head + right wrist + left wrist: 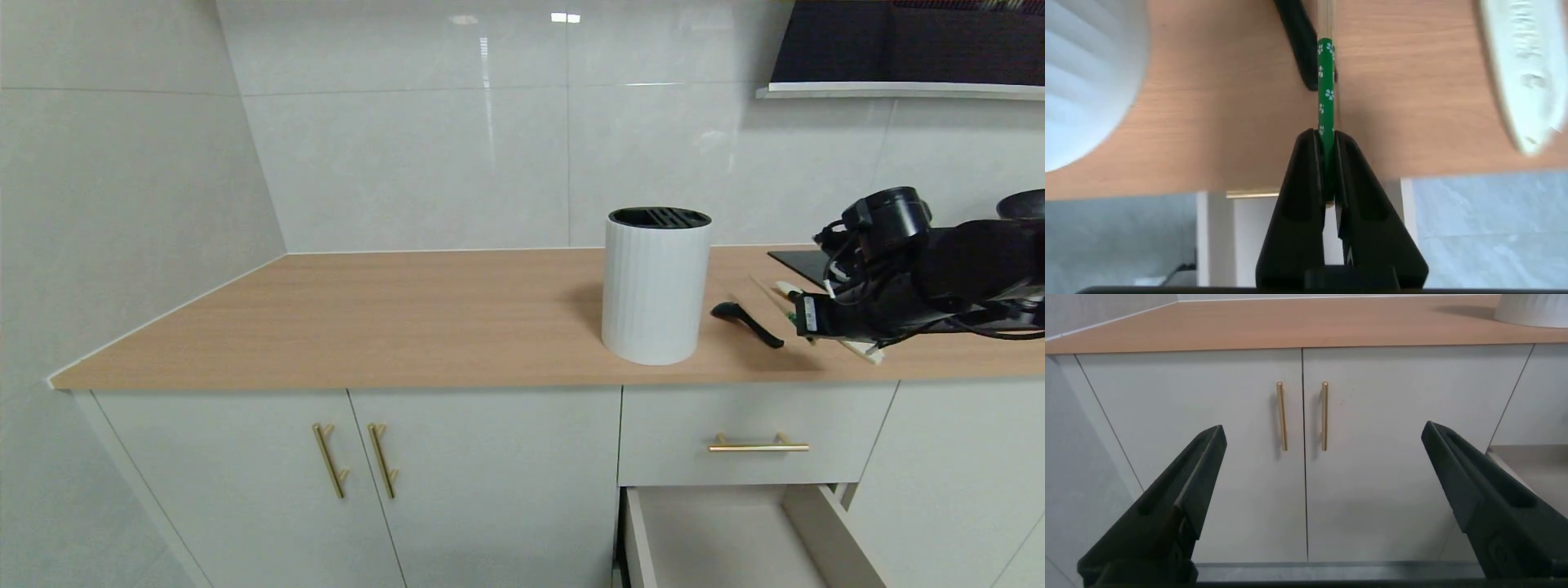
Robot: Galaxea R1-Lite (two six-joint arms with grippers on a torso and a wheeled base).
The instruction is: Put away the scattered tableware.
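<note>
Hidden ends, cropped edges
The right gripper (pixel 1327 145) covers the end of the green chopstick (pixel 1325 82); the white utensil (pixel 1523 73) is blurred; the open drawer (pixel 718 531) is cut off.

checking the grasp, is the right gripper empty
No, the right gripper is shut on the end of a green-patterned chopstick.

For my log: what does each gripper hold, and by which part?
The right gripper pinches a chopstick by its green end; the left gripper holds nothing.
</note>
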